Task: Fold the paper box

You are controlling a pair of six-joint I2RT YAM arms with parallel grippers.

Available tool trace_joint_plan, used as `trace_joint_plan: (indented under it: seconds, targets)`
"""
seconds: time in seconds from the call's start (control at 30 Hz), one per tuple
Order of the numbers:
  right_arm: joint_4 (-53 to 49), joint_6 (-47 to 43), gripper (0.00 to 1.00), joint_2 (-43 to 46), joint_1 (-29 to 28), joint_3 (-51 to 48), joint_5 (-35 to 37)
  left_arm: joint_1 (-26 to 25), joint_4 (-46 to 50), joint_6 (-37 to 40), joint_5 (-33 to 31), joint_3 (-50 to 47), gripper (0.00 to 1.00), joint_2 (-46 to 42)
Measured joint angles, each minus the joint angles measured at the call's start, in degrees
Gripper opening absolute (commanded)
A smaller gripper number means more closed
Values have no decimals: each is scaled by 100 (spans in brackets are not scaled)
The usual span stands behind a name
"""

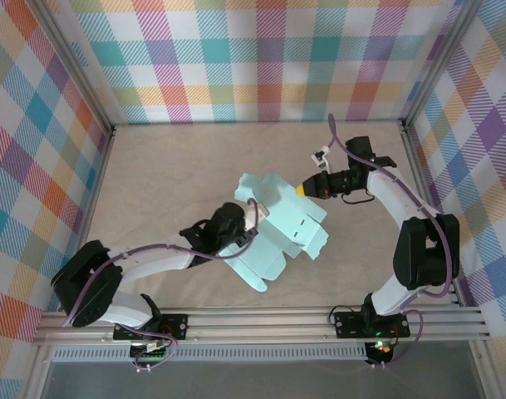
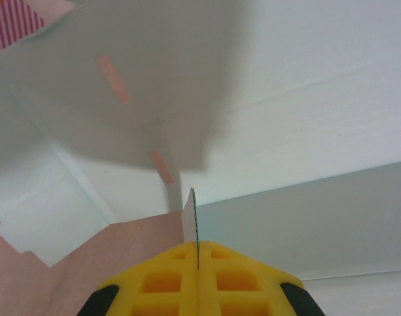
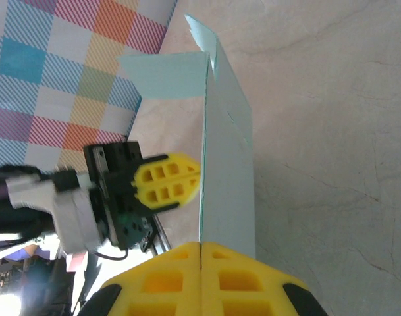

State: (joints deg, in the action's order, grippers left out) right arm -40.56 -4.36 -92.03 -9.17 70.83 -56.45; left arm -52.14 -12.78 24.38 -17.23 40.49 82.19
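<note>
The paper box [image 1: 286, 229] is a pale mint-teal die-cut sheet with flaps, held raised over the middle of the table between both arms. My left gripper [image 1: 251, 218] is shut on its left side. In the left wrist view the yellow fingers [image 2: 160, 280] of the left gripper [image 2: 197, 249] pinch a thin card edge, with the paper box's panels [image 2: 305, 131] spreading beyond. My right gripper [image 1: 303, 189] is shut on the upper right edge. In the right wrist view the right gripper [image 3: 201, 245] clamps the paper box [image 3: 228, 171] seen edge-on, and the left gripper [image 3: 197, 178] presses the sheet's far side.
The beige tabletop [image 1: 169, 174] is fenced by plaid walls [image 1: 253, 58] at the back and both sides. An aluminium rail [image 1: 261, 322] carrying the arm bases runs along the near edge. The right arm's cable [image 1: 340, 141] loops above its wrist.
</note>
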Motion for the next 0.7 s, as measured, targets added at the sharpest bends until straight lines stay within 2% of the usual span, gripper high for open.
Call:
trace_joint_plan:
  seconds: [0.2,0.27,0.4,0.5,0.57,0.63,0.67,0.7]
  targets:
    - [48,68,0,0,0,0,24,-752,-323,568,-1611,638,0,1248]
    - [50,68,0,0,0,0,24,-857,-387,623,-1888,785,0,1497]
    - [50,66,0,0,0,0,42,-872,-393,496,-2037,802,0,1506]
    - [48,63,0,0,9,0,46,-706,-372,162,-1744,767,3,1386]
    - [50,66,0,2,17,0,87,-483,-308,-162,-1248,671,11,1134]
    - [61,61,0,2,22,0,177,-105,-278,-553,-533,560,34,839]
    - [63,61,0,2,22,0,243,116,-345,-782,-146,498,48,691]
    - [63,59,0,2,20,0,310,299,-446,-1014,184,437,67,562]
